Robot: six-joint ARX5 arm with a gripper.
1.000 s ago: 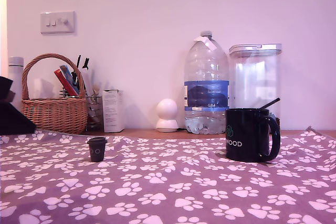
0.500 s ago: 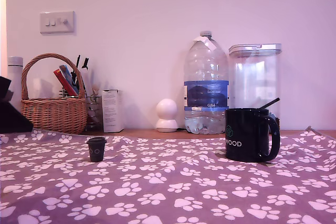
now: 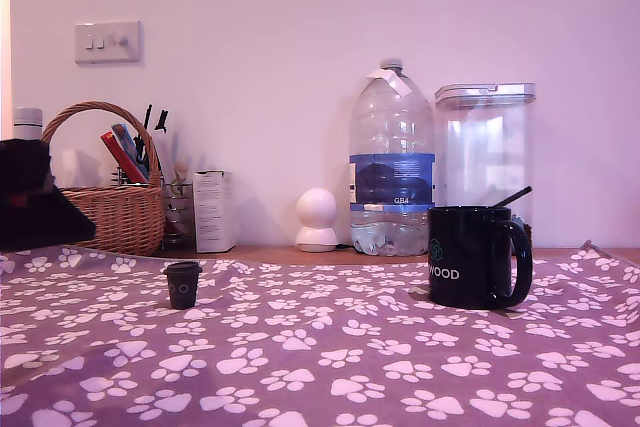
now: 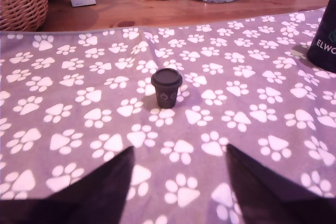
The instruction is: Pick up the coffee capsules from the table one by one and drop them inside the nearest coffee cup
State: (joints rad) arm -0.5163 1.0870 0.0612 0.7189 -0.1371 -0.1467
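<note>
In the exterior view, the capsule (image 3: 182, 284) stands upright on the counter (image 3: 330, 347), well to the left of the mug (image 3: 478, 257) and apart from it; the gripper (image 3: 40, 209) is a dark shape at the left edge, and its fingers cannot be read here. In the wrist view, the fingers (image 4: 105, 190) are spread wide with nothing between them, and the capsule (image 4: 166, 88) sits ahead, roughly centred between them. It looks light, rigid and smooth, likely to tip or skid, so a low pinch across the tapered body under the rim seems safest.
</note>
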